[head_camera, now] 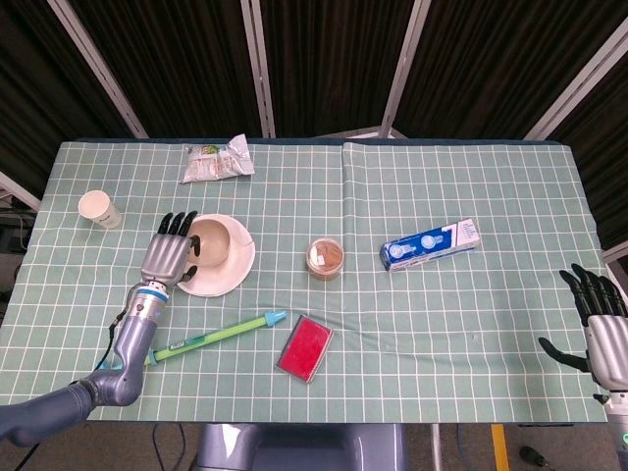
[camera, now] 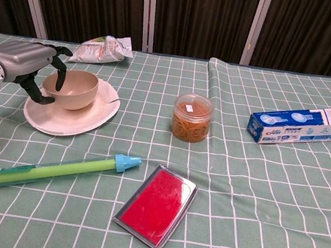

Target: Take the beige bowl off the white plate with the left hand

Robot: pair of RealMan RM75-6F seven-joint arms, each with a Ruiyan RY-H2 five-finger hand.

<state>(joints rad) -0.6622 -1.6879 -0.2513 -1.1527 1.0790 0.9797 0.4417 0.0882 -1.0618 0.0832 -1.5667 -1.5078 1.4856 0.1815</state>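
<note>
The beige bowl [head_camera: 216,241] [camera: 75,89] sits upright on the white plate [head_camera: 224,281] [camera: 74,122] at the left of the table. My left hand [head_camera: 169,255] [camera: 29,63] is at the bowl's left side, fingers [camera: 60,76] spread and curved over its rim, thumb low beside the outer wall. No firm grip shows, and the bowl rests on the plate. My right hand [head_camera: 603,329] hangs open at the table's far right edge, in the head view only, holding nothing.
A paper cup [head_camera: 98,208] stands left of the plate and a snack bag [head_camera: 216,160] [camera: 100,49] lies behind it. In front lie a green rod [head_camera: 191,341] [camera: 51,171] and a red case [head_camera: 305,346] [camera: 157,206]. A jar [camera: 192,117] and a blue box [camera: 297,125] are to the right.
</note>
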